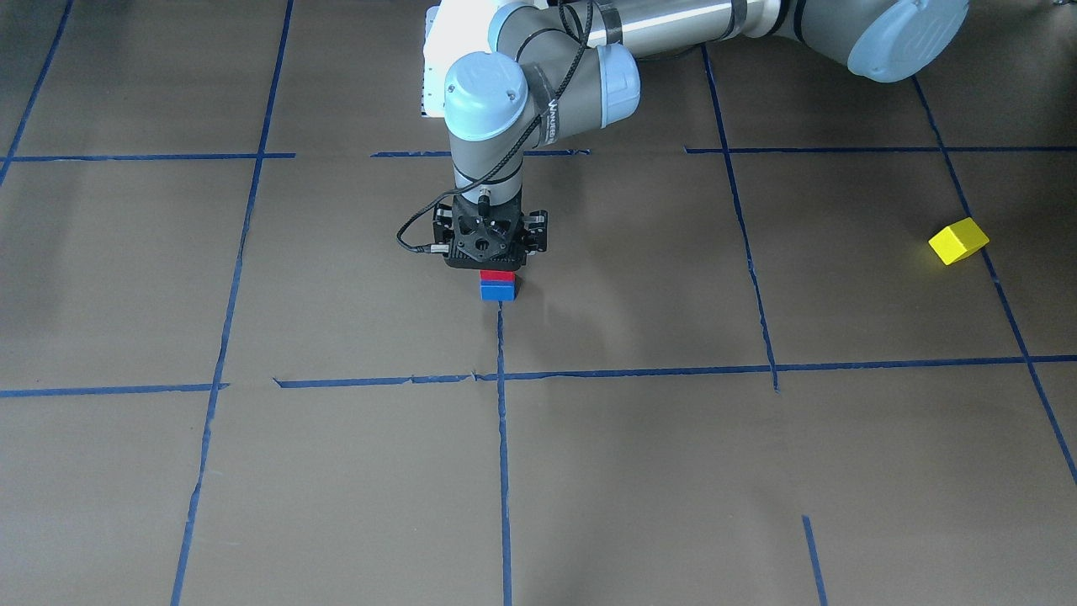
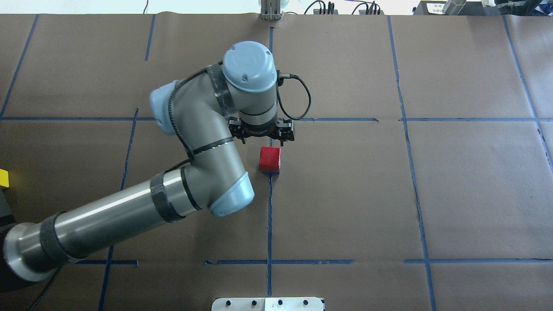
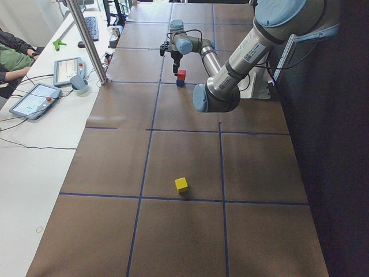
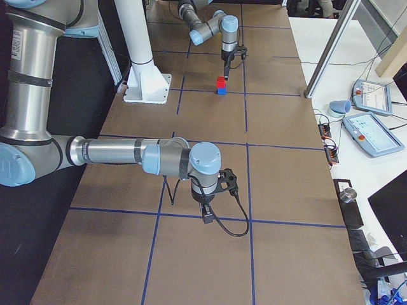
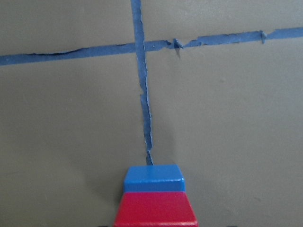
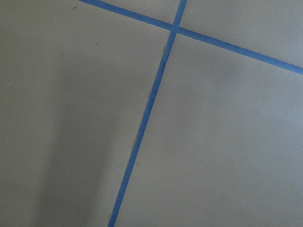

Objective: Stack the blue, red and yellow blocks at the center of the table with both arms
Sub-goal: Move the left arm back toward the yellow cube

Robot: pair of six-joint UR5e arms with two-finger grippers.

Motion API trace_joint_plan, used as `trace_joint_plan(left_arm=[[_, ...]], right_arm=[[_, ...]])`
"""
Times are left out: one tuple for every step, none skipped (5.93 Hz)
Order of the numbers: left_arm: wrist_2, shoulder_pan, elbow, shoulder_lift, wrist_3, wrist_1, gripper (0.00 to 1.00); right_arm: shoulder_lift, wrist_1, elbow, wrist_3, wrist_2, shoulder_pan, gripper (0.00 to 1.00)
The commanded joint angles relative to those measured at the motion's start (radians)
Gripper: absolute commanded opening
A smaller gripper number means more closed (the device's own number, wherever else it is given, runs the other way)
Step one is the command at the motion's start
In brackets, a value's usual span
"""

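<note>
A red block [image 1: 496, 275] sits on a blue block [image 1: 497, 291] at the table's center, on a blue tape line. The stack also shows in the overhead view [image 2: 270, 158] and the left wrist view [image 5: 155, 210]. My left gripper [image 1: 492, 246] hangs straight above the stack, open and empty, its jaws spread wider than the red block. A yellow block [image 1: 957, 241] lies alone far out on my left side [image 3: 181, 184]. My right gripper [image 4: 206, 213] hovers low over bare table far from the blocks; I cannot tell whether it is open or shut.
Blue tape lines [image 2: 269, 216] grid the brown table. A white arm mount [image 4: 146, 86] stands at the robot's edge. Operator desks with tablets [image 3: 34, 98] and a metal pole [image 3: 86, 40] lie beyond the far table edge.
</note>
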Motion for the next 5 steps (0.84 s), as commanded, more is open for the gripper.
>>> trace_joint_plan(left_arm=[[-0.110,-0.127,-0.258,0.289,0.167,0.002,1.00],[-0.112,-0.184,-0.377,0.444,0.225,-0.001,1.00],[-0.115,-0.259,-0.458,0.629,0.238,-0.016,1.00],[-0.115,-0.320,-0.483,0.765,0.322,-0.030,1.00],[-0.115,-0.391,-0.487,0.926,0.370,-0.082,1.00]], right_arm=[[0.000,0.000,0.000,0.000,0.000,0.000,1.00],[0.000,0.000,0.000,0.000,0.000,0.000,1.00],[0.000,0.000,0.000,0.000,0.000,0.000,1.00],[0.000,0.000,0.000,0.000,0.000,0.000,1.00],[0.000,0.000,0.000,0.000,0.002,0.000,1.00]])
